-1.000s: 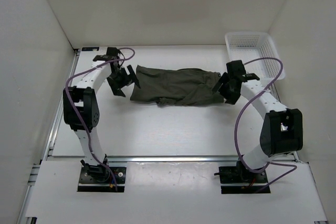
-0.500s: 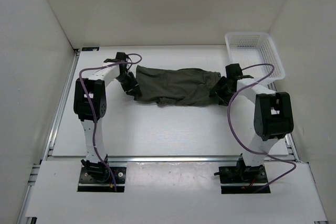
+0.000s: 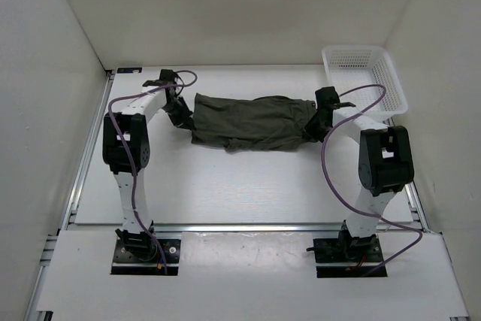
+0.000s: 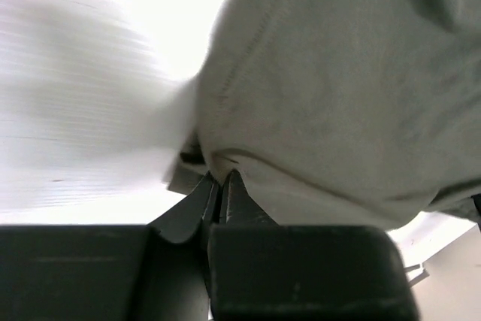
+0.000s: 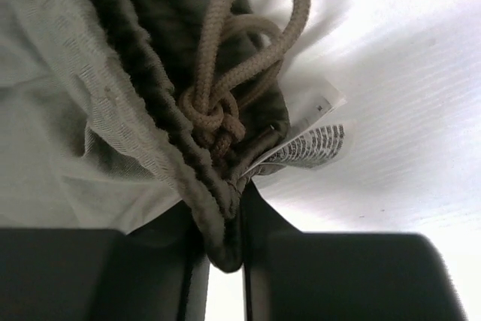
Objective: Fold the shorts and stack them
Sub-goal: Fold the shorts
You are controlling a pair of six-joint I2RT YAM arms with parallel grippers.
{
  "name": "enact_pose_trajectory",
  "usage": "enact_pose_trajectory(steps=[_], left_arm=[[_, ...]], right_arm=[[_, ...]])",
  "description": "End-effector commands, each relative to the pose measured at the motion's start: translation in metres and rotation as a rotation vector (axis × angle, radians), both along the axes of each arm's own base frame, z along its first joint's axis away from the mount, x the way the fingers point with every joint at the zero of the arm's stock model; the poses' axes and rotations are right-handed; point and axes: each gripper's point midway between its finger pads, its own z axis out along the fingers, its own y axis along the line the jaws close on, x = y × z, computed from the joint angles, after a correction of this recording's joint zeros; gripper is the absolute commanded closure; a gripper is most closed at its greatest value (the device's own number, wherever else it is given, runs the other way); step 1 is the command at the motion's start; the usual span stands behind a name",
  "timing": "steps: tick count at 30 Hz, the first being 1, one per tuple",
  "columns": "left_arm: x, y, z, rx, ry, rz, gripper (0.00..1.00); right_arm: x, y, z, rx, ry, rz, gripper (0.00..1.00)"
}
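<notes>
The dark olive shorts (image 3: 252, 122) lie stretched left to right across the far middle of the table. My left gripper (image 3: 183, 114) is at their left end. In the left wrist view its jaws (image 4: 222, 182) are shut, pinching the stitched hem of the shorts (image 4: 338, 95). My right gripper (image 3: 314, 122) is at their right end. In the right wrist view it (image 5: 225, 238) is shut on the gathered waistband of the shorts (image 5: 45, 110), just below the knotted tan drawstring (image 5: 225, 73) and the white printed tag (image 5: 312, 144).
A white mesh basket (image 3: 364, 73) stands at the back right corner, close behind the right arm. White walls enclose the table on the left, back and right. Purple cables loop off both arms.
Both arms reached in from just outside the shorts' ends and dropped low. The left jaws went from open to shut on the hem, and the right jaws closed on the waistband.
</notes>
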Motion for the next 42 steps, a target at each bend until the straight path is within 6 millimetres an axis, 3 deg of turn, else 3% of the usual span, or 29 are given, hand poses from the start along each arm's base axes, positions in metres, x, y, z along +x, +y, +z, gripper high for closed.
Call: enact_pose_trajectory(steps=[1, 5, 7, 10, 11, 12, 16, 19, 23, 26, 29, 30, 31, 32, 34, 39, 42], left_arm=[[0.015, 0.015, 0.051, 0.008, -0.14, 0.042, 0.9], [0.01, 0.021, 0.055, 0.011, -0.146, 0.044, 0.9], [0.006, 0.018, 0.041, 0.018, -0.114, 0.025, 0.9], [0.002, -0.002, 0.023, -0.041, -0.064, -0.039, 0.43], [0.001, -0.003, 0.02, -0.048, -0.057, -0.052, 0.33], [-0.002, -0.003, 0.017, -0.047, -0.048, -0.052, 0.16], [-0.019, -0.01, 0.002, -0.075, 0.002, -0.108, 0.03], [-0.028, -0.017, -0.002, -0.091, 0.021, -0.133, 0.03], [-0.038, -0.027, -0.017, -0.068, 0.066, -0.141, 0.03], [-0.032, -0.03, -0.022, -0.029, 0.064, -0.13, 0.12], [-0.018, -0.026, -0.022, 0.002, 0.04, -0.11, 0.39], [-0.014, -0.024, -0.024, 0.021, 0.036, -0.104, 0.54], [-0.011, -0.025, -0.021, 0.018, 0.028, -0.096, 0.81], [-0.005, -0.021, -0.017, 0.016, 0.014, -0.085, 0.9], [-0.002, -0.014, -0.012, 0.024, -0.001, -0.068, 0.9], [0.009, 0.018, 0.04, 0.068, -0.121, -0.005, 0.9], [-0.007, 0.038, 0.061, 0.097, -0.137, 0.016, 0.9]], right_arm=[[0.021, -0.002, 0.043, -0.023, -0.119, 0.012, 1.0], [0.019, 0.001, 0.053, -0.024, -0.139, 0.03, 1.0], [0.018, 0.005, 0.053, -0.023, -0.139, 0.039, 1.0], [0.015, 0.005, 0.05, -0.025, -0.13, 0.04, 1.0], [0.012, 0.004, 0.047, -0.027, -0.12, 0.04, 1.0], [0.012, 0.004, 0.046, -0.027, -0.12, 0.04, 1.0], [0.009, 0.005, 0.047, -0.036, -0.123, 0.044, 1.0], [0.01, 0.004, 0.047, -0.044, -0.125, 0.04, 1.0], [0.01, 0.004, 0.047, -0.044, -0.125, 0.04, 1.0], [0.005, 0.003, 0.043, -0.047, -0.107, 0.041, 1.0], [0.005, 0.003, 0.046, -0.045, -0.116, 0.04, 1.0], [0.006, 0.001, 0.046, -0.053, -0.117, 0.036, 1.0], [0.003, 0.001, 0.043, -0.055, -0.108, 0.037, 1.0], [0.003, 0.0, 0.047, -0.058, -0.118, 0.044, 1.0], [0.001, -0.001, 0.045, -0.065, -0.109, 0.056, 1.0], [0.005, -0.007, 0.066, -0.111, -0.153, 0.087, 1.0], [0.009, -0.008, 0.086, -0.121, -0.204, 0.117, 1.0]])
